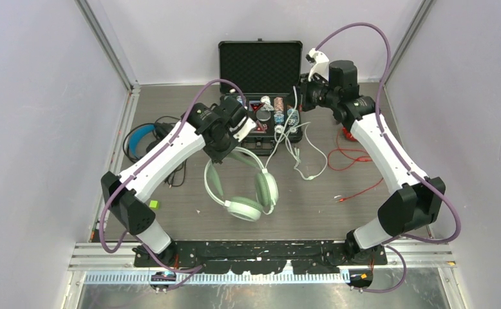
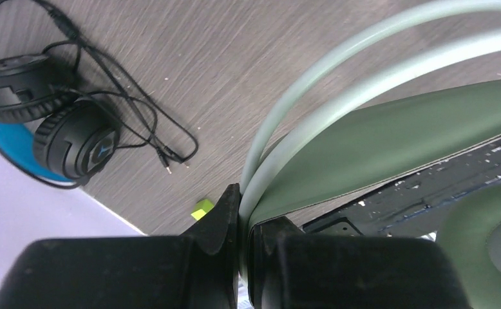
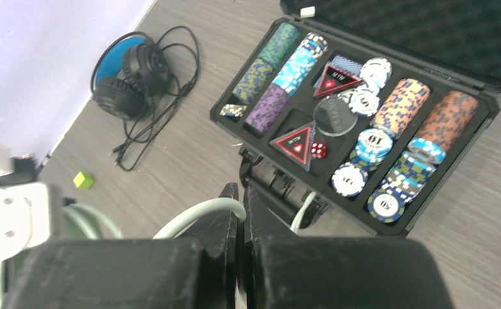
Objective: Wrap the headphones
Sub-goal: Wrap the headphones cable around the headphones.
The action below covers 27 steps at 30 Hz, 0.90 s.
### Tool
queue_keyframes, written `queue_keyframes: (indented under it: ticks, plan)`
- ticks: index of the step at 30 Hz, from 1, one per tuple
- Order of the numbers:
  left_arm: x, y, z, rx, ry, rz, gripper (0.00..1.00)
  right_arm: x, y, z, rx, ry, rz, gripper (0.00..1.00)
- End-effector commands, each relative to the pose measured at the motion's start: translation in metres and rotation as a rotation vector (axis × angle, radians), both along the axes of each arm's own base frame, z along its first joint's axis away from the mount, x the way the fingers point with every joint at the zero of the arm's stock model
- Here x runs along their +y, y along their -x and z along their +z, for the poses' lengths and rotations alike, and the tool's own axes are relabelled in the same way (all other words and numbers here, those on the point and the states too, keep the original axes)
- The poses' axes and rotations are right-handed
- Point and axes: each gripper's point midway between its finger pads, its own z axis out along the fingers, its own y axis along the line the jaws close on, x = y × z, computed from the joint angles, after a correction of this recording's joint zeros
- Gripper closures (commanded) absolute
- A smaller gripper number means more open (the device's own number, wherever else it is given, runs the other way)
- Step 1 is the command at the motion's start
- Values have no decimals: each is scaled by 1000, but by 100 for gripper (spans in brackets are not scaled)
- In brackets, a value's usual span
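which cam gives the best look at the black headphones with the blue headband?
Right wrist: the bulky black over-ear headphones with blue-lined headband show whole, black cable included. Left wrist shows them closer but cropped at the frame edge. Top external has them partly hidden behind the left arm.

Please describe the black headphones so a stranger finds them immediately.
Start at the table's left edge, by the wall. There, beyond the left arm, lie the black headphones with a loose black cable. Their blue headband sets them apart from the mint-green headphones.
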Motion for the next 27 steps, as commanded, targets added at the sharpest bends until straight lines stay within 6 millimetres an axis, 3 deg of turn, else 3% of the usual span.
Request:
queue_keyframes:
  ticks: [1, 7, 17, 27]
  plan:
    - [12, -4, 4, -48, -50, 49, 100, 3, 24, 41, 12, -59, 31, 100]
    - [23, -12, -4, -87, -116, 102, 100, 19, 43, 66, 112, -167, 79, 99]
    - [57, -35, -7, -108, -195, 336, 100, 35, 90, 84, 207, -251, 159, 100]
    - [86, -60, -6, -168, -258, 508, 100, 77, 137, 103, 327, -488, 372, 99]
